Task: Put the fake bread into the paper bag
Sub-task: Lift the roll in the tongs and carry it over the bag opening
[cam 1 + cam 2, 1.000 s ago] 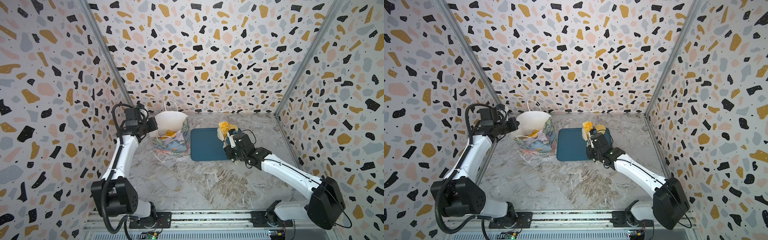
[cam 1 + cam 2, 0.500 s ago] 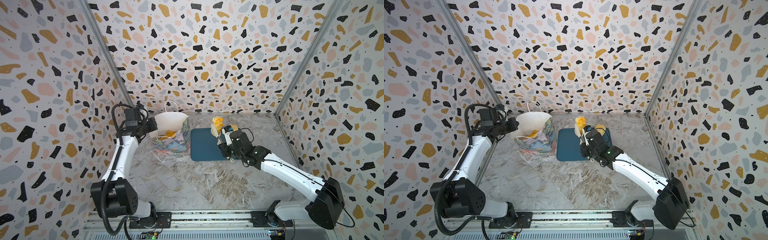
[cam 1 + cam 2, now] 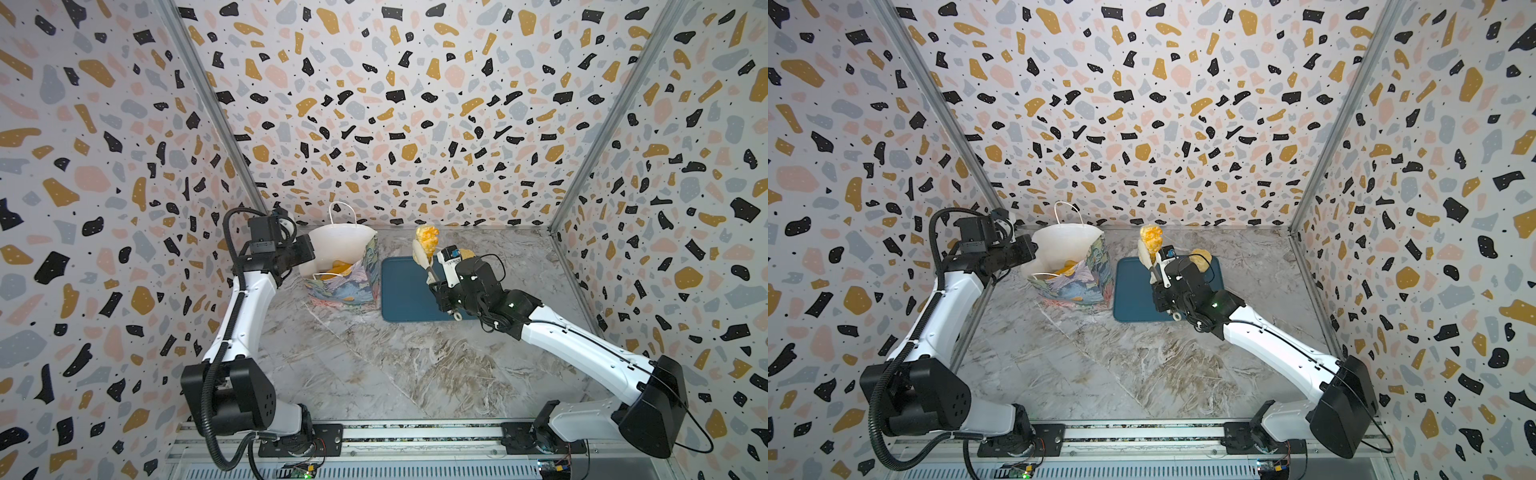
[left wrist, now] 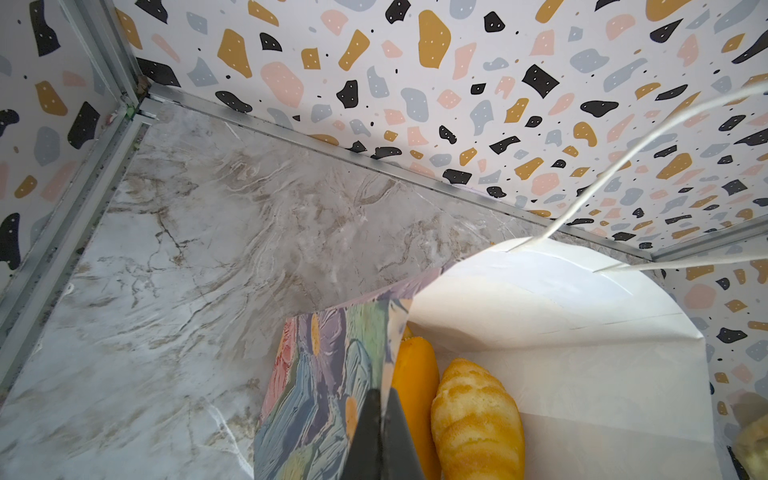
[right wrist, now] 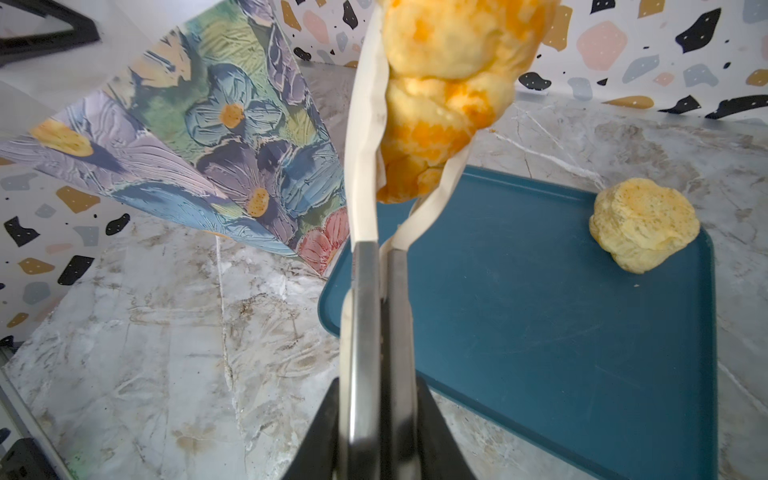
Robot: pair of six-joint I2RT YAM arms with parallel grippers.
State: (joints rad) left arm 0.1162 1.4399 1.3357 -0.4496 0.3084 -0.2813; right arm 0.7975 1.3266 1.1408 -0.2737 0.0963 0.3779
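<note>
1. Now, the right gripper (image 5: pixel 380 428) squeezes metal tongs with cream tips (image 5: pixel 365 311). Those tips are clamped on a bumpy golden-orange toy bread (image 5: pixel 444 95), held in the air over the far left of the flat dark-blue tray (image 5: pixel 540 332).
2. On the tray sits one pale bumpy toy bun (image 5: pixel 644 228), at its far right corner.
3. Over on the left, the flower-printed paper bag (image 3: pixel 345 286) stands just beside the tray, mouth open, with the left gripper (image 4: pixel 380 436) pinched on its rim.
4. Inside the bag, a striped golden toy roll (image 4: pixel 476 415) lies against a smooth orange toy bread (image 4: pixel 415 374).
</note>
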